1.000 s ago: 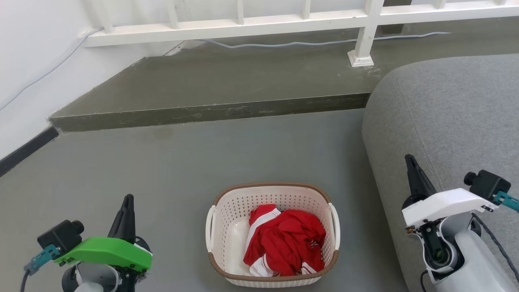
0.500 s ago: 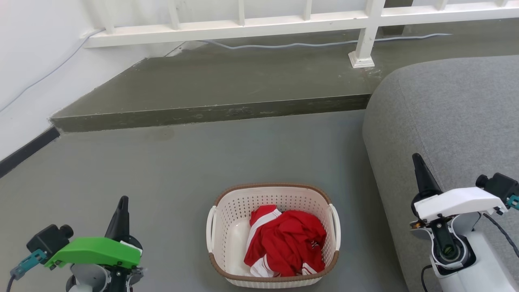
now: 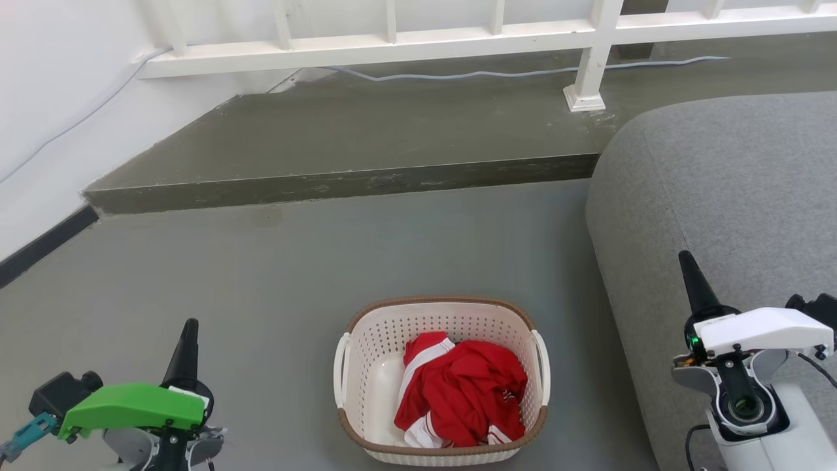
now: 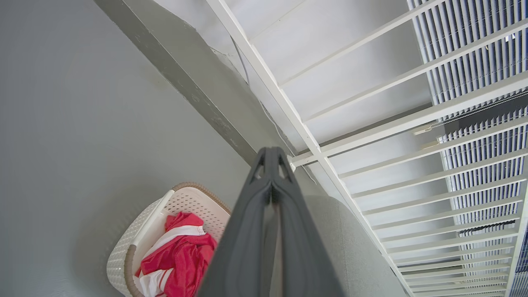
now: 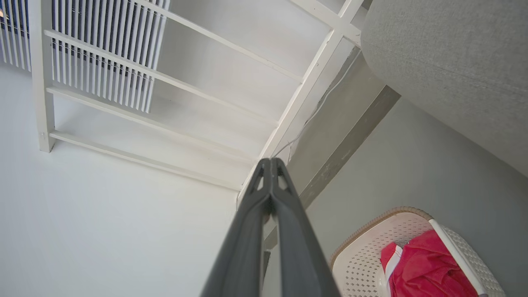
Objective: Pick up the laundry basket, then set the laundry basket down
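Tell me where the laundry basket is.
In the head view the laundry basket sits on the grey floor, bottom centre, left of the grey sofa.

No text, number or brand can be read; the garment in the basket bears a small pale mark near its edge, too small to make out.
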Controlling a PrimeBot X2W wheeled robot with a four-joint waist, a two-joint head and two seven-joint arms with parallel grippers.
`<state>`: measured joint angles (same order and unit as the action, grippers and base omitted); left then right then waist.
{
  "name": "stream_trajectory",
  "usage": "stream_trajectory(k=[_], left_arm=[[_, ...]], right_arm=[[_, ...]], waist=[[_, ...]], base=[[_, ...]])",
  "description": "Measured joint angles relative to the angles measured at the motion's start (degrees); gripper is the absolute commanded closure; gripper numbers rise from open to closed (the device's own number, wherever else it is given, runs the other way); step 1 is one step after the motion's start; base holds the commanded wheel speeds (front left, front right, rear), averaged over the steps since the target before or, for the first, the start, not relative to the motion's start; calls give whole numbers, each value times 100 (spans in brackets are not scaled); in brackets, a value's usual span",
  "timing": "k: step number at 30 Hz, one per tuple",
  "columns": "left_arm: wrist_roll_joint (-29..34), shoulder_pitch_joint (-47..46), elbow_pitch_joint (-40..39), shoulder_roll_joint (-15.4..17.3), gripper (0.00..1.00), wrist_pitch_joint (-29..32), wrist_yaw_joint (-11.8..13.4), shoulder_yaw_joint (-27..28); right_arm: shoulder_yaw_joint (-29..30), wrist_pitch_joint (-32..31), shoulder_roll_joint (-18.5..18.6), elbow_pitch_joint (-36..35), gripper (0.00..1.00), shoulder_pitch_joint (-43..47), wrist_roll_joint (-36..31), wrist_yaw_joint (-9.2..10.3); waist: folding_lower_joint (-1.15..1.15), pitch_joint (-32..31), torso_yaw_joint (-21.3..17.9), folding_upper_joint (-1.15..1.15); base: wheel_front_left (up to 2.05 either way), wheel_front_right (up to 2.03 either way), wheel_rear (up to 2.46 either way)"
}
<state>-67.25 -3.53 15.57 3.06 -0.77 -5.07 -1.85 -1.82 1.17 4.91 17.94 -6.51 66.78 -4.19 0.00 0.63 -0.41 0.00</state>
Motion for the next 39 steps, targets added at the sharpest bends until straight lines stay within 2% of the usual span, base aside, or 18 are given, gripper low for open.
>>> stream_trajectory(k=[31, 39], left_arm=[[-1985, -5, 29, -67, 100, 586, -156, 547], [-2443, -6, 31, -91, 100, 728, -180, 662]], right_arm=[[791, -604, -212, -119, 100, 115, 2056, -230], [951, -735, -259, -148, 100, 118, 2494, -236]], waist=[[0, -40, 34, 0], [0, -48, 41, 0]], base=[[0, 0, 0], [0, 0, 0]])
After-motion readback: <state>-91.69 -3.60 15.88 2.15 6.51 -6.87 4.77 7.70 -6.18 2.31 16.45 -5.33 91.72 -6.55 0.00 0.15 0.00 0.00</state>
